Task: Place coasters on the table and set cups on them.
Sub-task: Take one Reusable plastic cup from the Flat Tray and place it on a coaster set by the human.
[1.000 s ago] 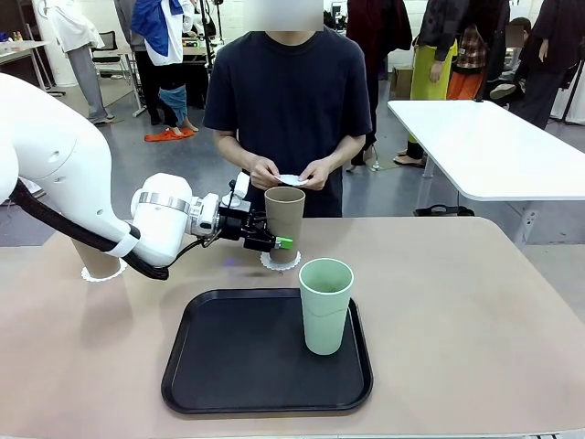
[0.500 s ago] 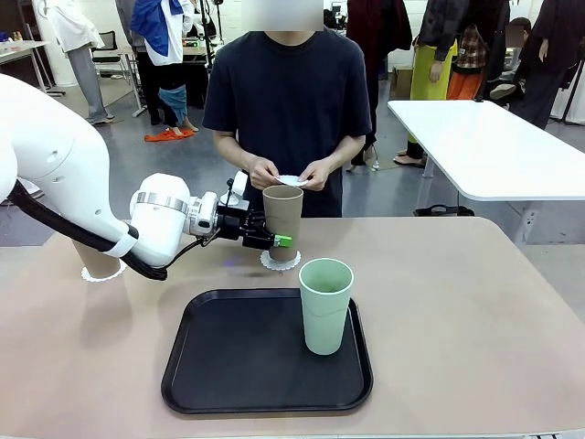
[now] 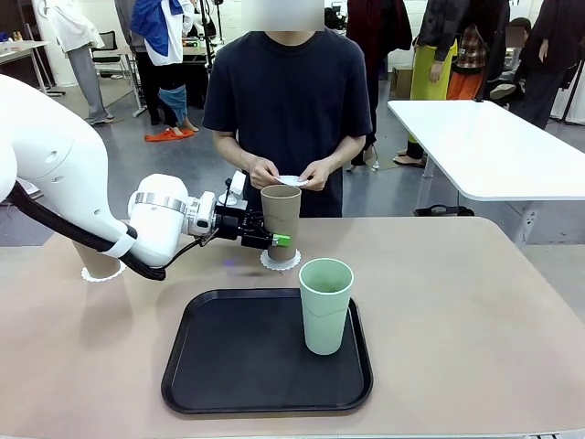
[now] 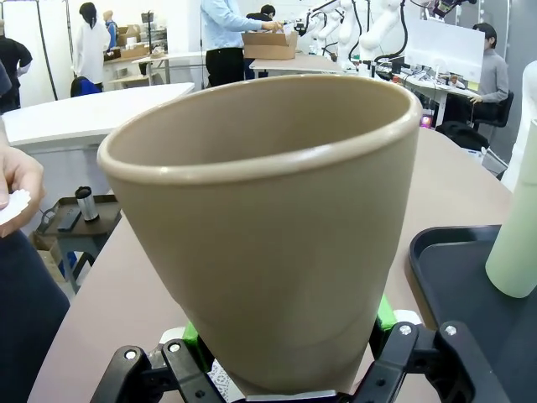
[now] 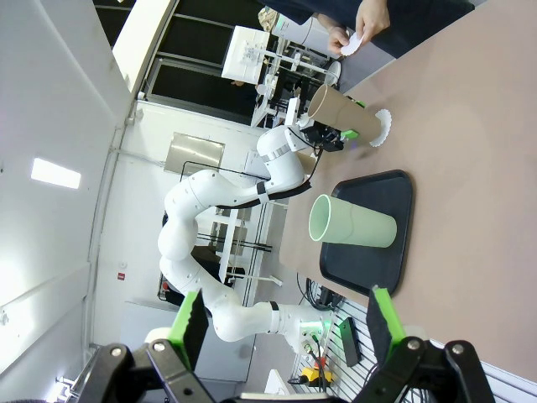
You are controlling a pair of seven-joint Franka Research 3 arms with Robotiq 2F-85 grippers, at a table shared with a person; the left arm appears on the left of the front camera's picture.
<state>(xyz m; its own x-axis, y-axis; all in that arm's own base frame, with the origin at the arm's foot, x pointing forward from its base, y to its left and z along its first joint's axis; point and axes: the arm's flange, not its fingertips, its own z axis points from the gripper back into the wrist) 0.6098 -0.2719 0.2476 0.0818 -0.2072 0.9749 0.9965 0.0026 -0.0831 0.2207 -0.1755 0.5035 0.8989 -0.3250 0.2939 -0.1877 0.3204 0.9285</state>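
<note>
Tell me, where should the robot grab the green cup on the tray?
Grip the green cup around its middle, from the side. It stands upright on the black tray, has no handle and widens toward the rim, so a side squeeze should hold. Come from the robot's right: the cup stands near the tray's right edge.

Matt, smooth tan cup [image 4: 268, 235] and green cup [image 3: 325, 305]; faintly shiny black plastic tray [image 3: 228, 366]; matt beige table [image 3: 475, 320]; lacy white paper coaster [image 3: 290, 262]; glossy white arm shell [image 3: 55, 165].
</note>
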